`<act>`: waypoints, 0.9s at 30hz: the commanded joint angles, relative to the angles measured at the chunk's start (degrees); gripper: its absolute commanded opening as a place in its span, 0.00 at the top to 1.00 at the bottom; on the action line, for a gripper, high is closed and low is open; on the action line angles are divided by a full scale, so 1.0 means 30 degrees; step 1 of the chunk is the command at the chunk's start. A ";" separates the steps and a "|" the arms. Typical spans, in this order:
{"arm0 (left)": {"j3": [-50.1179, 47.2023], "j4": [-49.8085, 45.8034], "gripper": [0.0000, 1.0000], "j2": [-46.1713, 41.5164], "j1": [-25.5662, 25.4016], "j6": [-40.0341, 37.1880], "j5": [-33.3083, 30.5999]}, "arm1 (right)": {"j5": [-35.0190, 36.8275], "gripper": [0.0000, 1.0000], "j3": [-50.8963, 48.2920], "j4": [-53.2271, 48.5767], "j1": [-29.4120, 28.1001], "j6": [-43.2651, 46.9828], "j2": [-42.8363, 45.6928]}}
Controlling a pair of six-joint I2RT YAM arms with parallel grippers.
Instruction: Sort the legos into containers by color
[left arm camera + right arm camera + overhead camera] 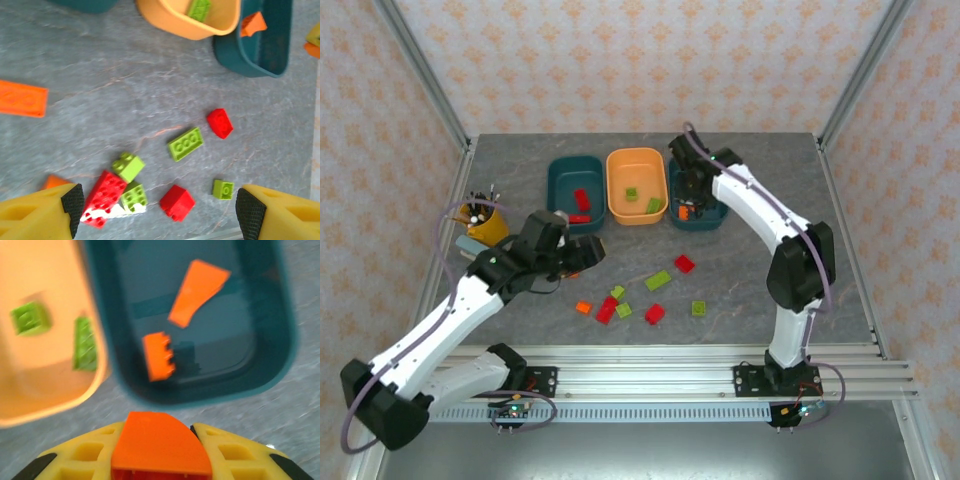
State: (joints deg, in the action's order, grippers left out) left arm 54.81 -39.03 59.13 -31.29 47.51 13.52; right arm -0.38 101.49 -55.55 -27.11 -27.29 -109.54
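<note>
Three containers stand in a row at the back: a teal tub point(574, 188) with red legos, an orange tub point(636, 186) with green legos point(30, 318), and a teal tub point(711, 216) with two orange legos point(198, 292). My right gripper point(160, 442) is shut on an orange lego point(159, 447) just short of that tub's near rim point(200, 392). My left gripper point(160, 215) hangs open above loose legos: a red oblong point(103, 197), two green point(128, 166), a red square point(177, 202), a small green point(223, 189).
More loose legos lie mid-table: a green oblong point(657, 281), a red one point(684, 264), an orange one point(584, 308). A flat orange piece point(22, 98) lies to the left. A yellow cup of pens point(485, 221) stands at the far left. A metal rail point(700, 360) borders the near edge.
</note>
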 commanded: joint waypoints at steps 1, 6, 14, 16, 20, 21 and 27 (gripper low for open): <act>0.1449 0.1532 0.18 0.1562 -0.0703 -0.0742 -0.0162 | -0.0033 0.79 0.1108 -0.1180 0.0843 0.0931 -0.2085; 0.3096 0.1932 0.17 0.3627 -0.1340 -0.0687 -0.0518 | 0.0039 0.77 0.2074 -0.1422 0.1862 0.0600 -0.4395; 0.4057 0.1093 0.17 0.4818 -0.1509 -0.1070 -0.0719 | -0.0185 0.66 0.2785 -0.1413 0.2327 0.0485 -0.6155; 0.3957 0.0689 0.17 0.4810 -0.1523 -0.1040 -0.0940 | -0.0317 0.59 0.2989 -0.1493 0.2318 0.0517 -0.6229; 0.3749 -0.0357 0.17 0.4654 -0.1524 -0.1340 -0.1361 | -0.0597 0.49 0.3447 -0.1668 0.2322 0.0607 -0.5724; 0.3760 -0.0735 0.17 0.4573 -0.1513 -0.1495 -0.1497 | -0.0659 0.48 0.3569 -0.1695 0.2316 0.0682 -0.5426; 0.4673 -0.3559 0.18 0.3942 -0.1494 -0.3439 -0.1878 | -0.0550 0.47 0.4723 -0.2262 0.1901 0.1220 -0.2896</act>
State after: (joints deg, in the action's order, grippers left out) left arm 65.78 -42.76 73.12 -35.27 41.82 10.11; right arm -2.85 112.38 -59.66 -20.60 -25.19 -126.54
